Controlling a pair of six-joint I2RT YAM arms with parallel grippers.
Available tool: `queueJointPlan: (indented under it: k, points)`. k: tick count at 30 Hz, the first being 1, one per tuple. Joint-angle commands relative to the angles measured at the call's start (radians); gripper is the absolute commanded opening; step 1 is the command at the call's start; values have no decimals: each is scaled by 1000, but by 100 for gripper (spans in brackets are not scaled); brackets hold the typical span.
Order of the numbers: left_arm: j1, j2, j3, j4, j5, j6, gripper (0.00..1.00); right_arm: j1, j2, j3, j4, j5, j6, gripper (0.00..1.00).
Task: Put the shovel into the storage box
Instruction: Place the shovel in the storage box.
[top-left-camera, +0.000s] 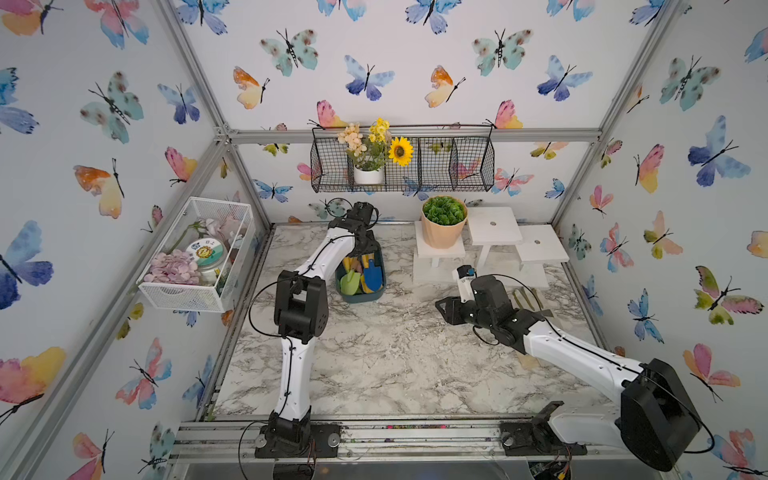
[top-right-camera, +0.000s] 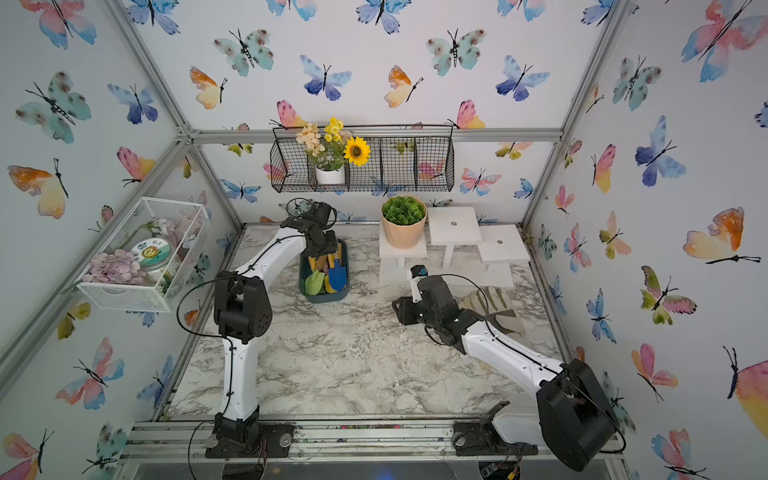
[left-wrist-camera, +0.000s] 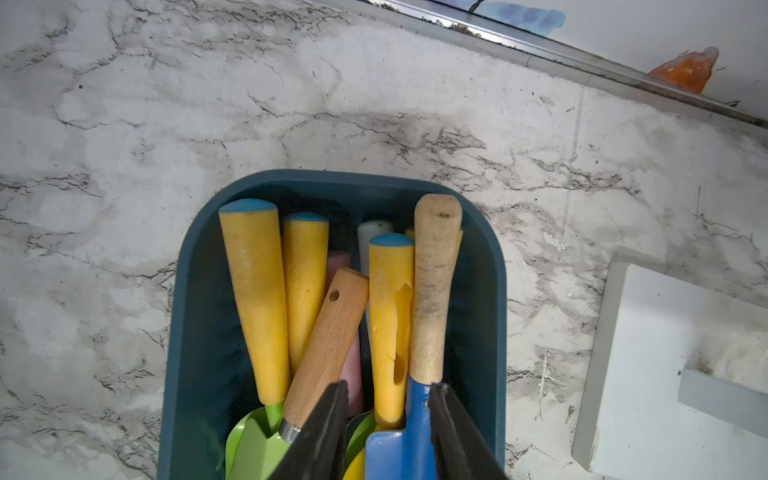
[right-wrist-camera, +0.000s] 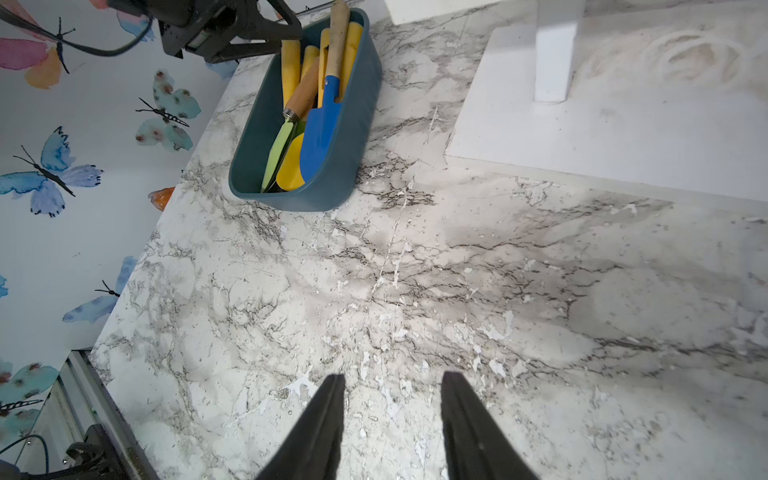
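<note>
A: Where do we find the shovel (right-wrist-camera: 320, 137)?

B: It lies inside the storage box (top-left-camera: 361, 297), which stands just left of the centre in both top views. Its blue blade is at the near end and its wooden handle reaches the far rim. It rests on top of the other tools (left-wrist-camera: 253, 291) with yellow handles.

A: What does the left claw (left-wrist-camera: 390, 386) do?

B: Its fingers stand spread on both sides of the shovel's blue neck, with free space between. We judge that it pinches nothing.

A: Why just there?

B: We think the neck is the narrow part and easy to carry. A grip there also lets the shovel go down lengthwise into the long box.

A: How is the left arm (top-left-camera: 297, 365) posed?

B: It rises from the lower edge of the frame, bends at the elbow and reaches back. Its wrist turns down over the far end of the box.

A: And the right arm (top-left-camera: 573, 353)?

B: It comes from the lower right corner and stays low. The right claw (right-wrist-camera: 394, 375) is spread over the bare table (right-wrist-camera: 415, 291), well apart from the box, and holds nothing. We think it simply keeps out of the way.
</note>
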Motion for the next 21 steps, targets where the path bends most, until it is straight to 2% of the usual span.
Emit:
queueJointPlan:
  k: [1, 5, 10, 16, 17, 18, 19, 20, 21]
  points:
    - [-1, -64, -23, -10, -23, -1, 38, 3, -9, -13, -2, 20, 10, 43]
    - [-1, -135, -90, 17, 1, 8, 38, 3, -5, -7, 0, 17, 10, 43]
    - [-1, -293, -268, 124, 92, 37, 42, 3, 7, 12, 4, 8, -5, 44]
    - [-1, -489, -514, 269, 203, 72, 52, 3, 18, 51, -1, 26, -36, 55]
    - [-1, -524, -557, 295, 215, 74, 59, 3, 21, 59, 0, 33, -43, 57]
    - [-1, -561, -602, 316, 223, 79, 70, 3, 26, 70, 1, 40, -50, 63]
    - [-1, -590, -643, 341, 226, 79, 79, 3, 31, 81, -2, 44, -58, 87]
    - [-1, -629, -689, 371, 230, 81, 96, 2, 38, 96, -9, 52, -68, 98]
    - [-1, -664, -731, 396, 230, 85, 99, 2, 45, 113, -17, 58, -78, 98]
